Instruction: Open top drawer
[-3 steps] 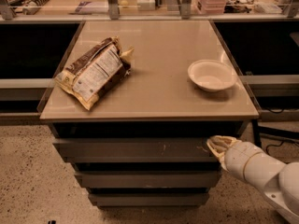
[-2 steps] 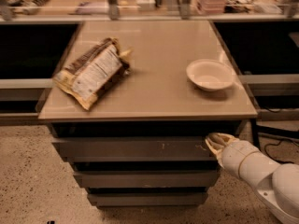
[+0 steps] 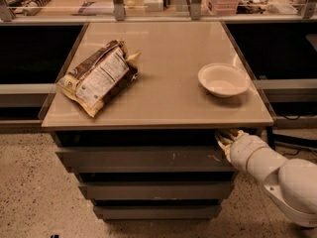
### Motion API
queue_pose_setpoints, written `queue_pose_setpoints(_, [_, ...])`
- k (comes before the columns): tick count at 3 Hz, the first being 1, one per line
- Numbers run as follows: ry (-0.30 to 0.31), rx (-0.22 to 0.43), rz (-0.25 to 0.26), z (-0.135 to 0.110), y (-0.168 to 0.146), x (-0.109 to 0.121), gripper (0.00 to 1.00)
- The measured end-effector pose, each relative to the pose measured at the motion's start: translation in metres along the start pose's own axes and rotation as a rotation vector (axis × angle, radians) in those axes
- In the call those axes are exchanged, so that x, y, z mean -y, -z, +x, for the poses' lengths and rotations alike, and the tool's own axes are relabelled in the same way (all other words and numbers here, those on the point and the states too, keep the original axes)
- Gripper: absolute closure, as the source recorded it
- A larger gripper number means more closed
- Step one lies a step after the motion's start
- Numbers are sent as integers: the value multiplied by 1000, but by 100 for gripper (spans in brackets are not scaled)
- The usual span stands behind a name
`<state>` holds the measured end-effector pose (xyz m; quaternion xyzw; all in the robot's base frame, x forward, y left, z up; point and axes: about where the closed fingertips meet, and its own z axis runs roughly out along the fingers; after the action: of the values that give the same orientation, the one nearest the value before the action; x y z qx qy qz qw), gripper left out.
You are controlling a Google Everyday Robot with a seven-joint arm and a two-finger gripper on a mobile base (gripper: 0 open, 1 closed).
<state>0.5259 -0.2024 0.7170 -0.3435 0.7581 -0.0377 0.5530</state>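
The top drawer (image 3: 143, 159) is the uppermost grey front under the beige tabletop, with small pale scratches right of centre. It sticks out a little from the cabinet, with a dark gap above it. My gripper (image 3: 224, 139) is at the drawer's upper right corner, just under the table edge, at the end of my white arm (image 3: 277, 175) that comes in from the lower right. The fingertips are tucked into the gap above the drawer front.
Two narrower grey drawers (image 3: 156, 191) sit below. On the tabletop (image 3: 168, 98) lie a brown and white snack bag (image 3: 97, 77) at the left and a white bowl (image 3: 223, 80) at the right. Speckled floor is in front; shelves and clutter stand behind.
My gripper and arm have shifted slightly left and up along the drawer's top right edge. The drawer front looks about where it was.
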Motion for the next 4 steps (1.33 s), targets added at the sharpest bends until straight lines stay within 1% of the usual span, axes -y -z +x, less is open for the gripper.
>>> queue_pose_setpoints(1, [-9,-19,-7,5,-4,-1,100])
queue_pose_setpoints(2, [-9,-20,-3,6,-5,-1,100])
queue_pose_setpoints(3, [-18,-42,9,17,-9,-3,100])
queue_pose_setpoints(4, [-32,-85,-20,21,-12,-9,100])
